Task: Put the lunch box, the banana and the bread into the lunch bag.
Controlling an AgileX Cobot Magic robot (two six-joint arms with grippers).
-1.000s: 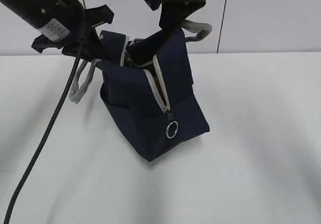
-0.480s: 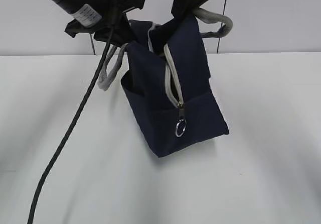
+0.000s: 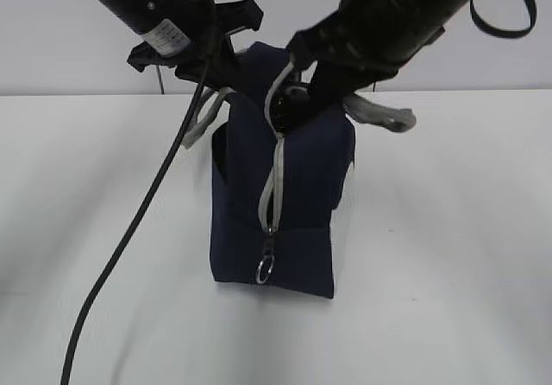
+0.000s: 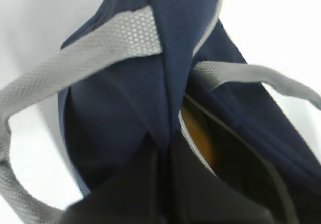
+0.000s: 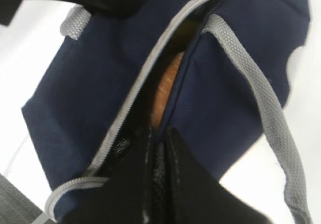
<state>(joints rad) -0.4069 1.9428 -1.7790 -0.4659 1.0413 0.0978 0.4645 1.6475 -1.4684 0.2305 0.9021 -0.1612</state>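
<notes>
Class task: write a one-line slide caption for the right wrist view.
Shut right gripper pinching the navy lunch bag at its partly open zipper, with something golden-brown visible inside.

Navy lunch bag (image 3: 297,195) upright on table, grey zipper part open at top, pull ring (image 3: 265,271) hanging low, golden-brown bread (image 5: 165,88) visible inside the gap

The lunch bag (image 3: 297,178) is matt navy woven cloth; its handles (image 4: 105,43) are coarse grey webbing, the pull ring (image 3: 265,272) shiny metal, the surface (image 3: 448,255) smooth matt white
</notes>
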